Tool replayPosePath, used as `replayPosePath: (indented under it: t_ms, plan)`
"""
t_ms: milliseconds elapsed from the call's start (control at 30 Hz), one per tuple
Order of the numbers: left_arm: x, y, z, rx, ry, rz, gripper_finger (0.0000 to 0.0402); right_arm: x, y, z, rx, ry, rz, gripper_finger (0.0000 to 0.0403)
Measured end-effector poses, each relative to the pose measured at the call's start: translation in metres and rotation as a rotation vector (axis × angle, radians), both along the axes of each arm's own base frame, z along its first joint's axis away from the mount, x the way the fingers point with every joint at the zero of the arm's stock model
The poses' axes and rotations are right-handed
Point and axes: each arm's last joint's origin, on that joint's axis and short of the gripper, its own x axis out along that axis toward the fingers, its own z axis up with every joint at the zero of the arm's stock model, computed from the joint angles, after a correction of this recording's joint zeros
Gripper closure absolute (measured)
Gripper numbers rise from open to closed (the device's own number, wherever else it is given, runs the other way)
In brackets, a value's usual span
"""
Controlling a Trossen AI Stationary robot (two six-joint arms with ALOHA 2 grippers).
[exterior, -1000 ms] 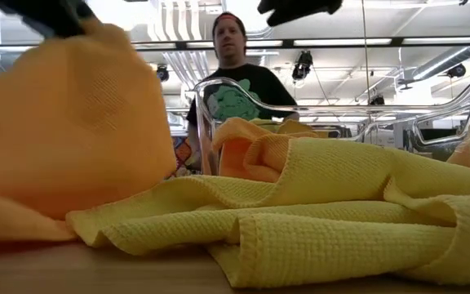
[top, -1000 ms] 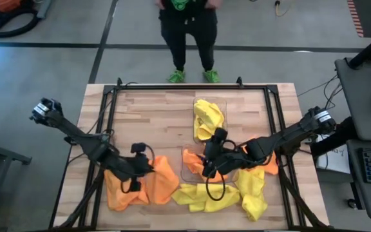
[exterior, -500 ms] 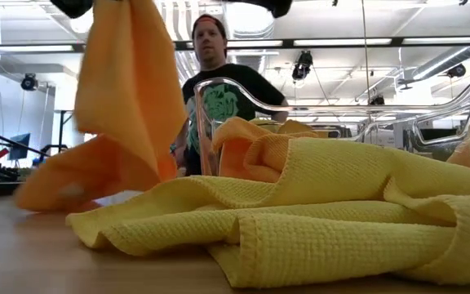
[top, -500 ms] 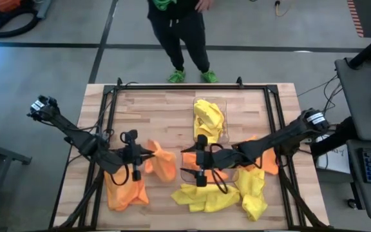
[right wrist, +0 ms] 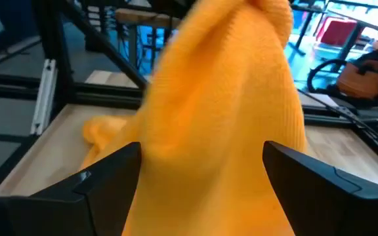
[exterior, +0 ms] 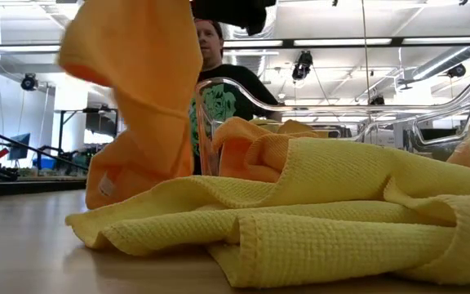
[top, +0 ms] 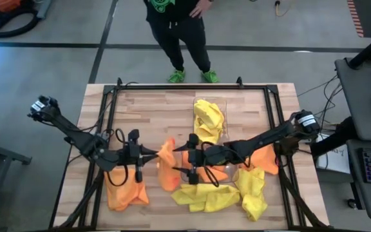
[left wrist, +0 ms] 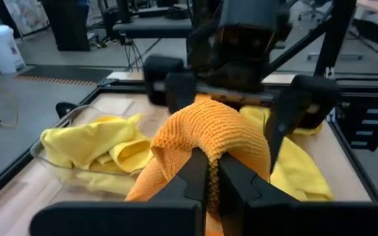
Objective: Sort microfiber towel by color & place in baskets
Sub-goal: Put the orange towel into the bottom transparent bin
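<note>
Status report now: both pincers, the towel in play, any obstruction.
Left pincer shut on orange microfiber towel, held aloft mid-table. Right pincer open, fingers either side of it. Clear plastic basket just behind; nothing blocking.

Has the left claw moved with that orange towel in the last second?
Yes. In the high view the left claw, shut on the orange towel, has carried it toward the clear basket at table centre, where the open right claw faces it.

Two dark jointed arms (black cables trailing) — flat matte fingers [right wrist: 100, 172].

left pincer [top: 153, 152]: clamped, mid-table | right pincer [top: 176, 154]: fingers wide apart, facing left pincer
</note>
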Motion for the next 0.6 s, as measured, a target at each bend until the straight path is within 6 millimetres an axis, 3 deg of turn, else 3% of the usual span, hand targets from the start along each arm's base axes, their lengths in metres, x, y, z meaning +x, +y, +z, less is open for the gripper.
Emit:
replayPosePath:
  t_ms: [200, 300, 433, 600]
  plan:
    - [0.008, -0.006, -0.002, 0.041, -0.019, -0.014, 0.0401, 0.011, -0.005, -0.005, 0.026, -0.044, 0.040, 0.0110]
    - [0.010, -0.007, -0.002, 0.055, -0.024, -0.019, 0.0401, 0.015, -0.007, -0.005, 0.050, -0.042, 0.056, 0.0139]
    - [0.011, -0.008, -0.002, 0.054, -0.029, -0.018, 0.0401, 0.017, -0.008, -0.004, 0.048, -0.047, 0.053, 0.0218]
    - [0.010, -0.006, -0.001, 0.048, -0.047, 0.043, 0.0385, 0.017, -0.008, -0.004, 0.029, -0.044, 0.056, 0.0356]
